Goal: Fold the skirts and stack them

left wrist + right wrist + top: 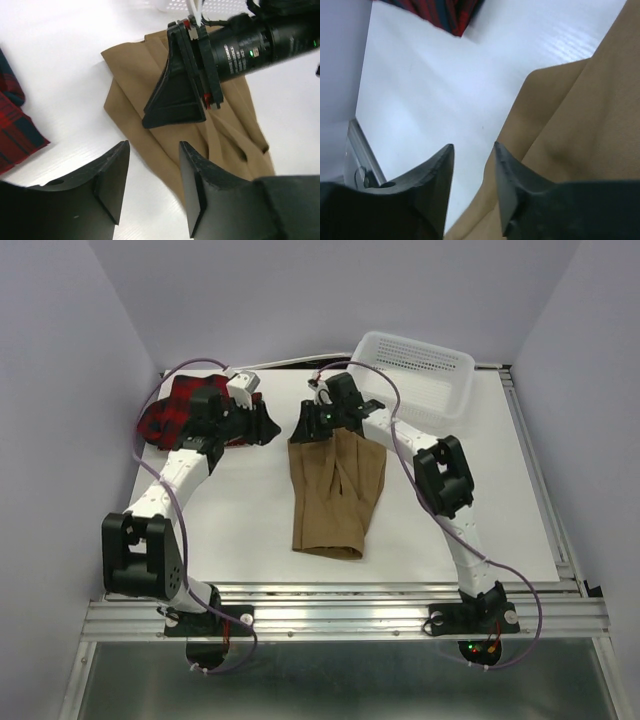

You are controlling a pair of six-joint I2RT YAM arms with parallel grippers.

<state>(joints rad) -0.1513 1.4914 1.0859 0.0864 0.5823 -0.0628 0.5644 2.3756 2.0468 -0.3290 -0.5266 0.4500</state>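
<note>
Top external view: tan skirt (335, 495) lies long axis near-to-far; left fingers (111, 182) and right fingers (436, 192) part-open, holding nothing

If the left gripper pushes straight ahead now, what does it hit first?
Probably the right gripper, at the tan skirt's far left corner; depth is unclear.

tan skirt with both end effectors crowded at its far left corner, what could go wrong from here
The left end effector and right end effector sit very close at that corner, so they may bump. The tan skirt lies creased, so a fold could come out lopsided. The left arm passes over the plaid skirt, which it might drag.
</note>
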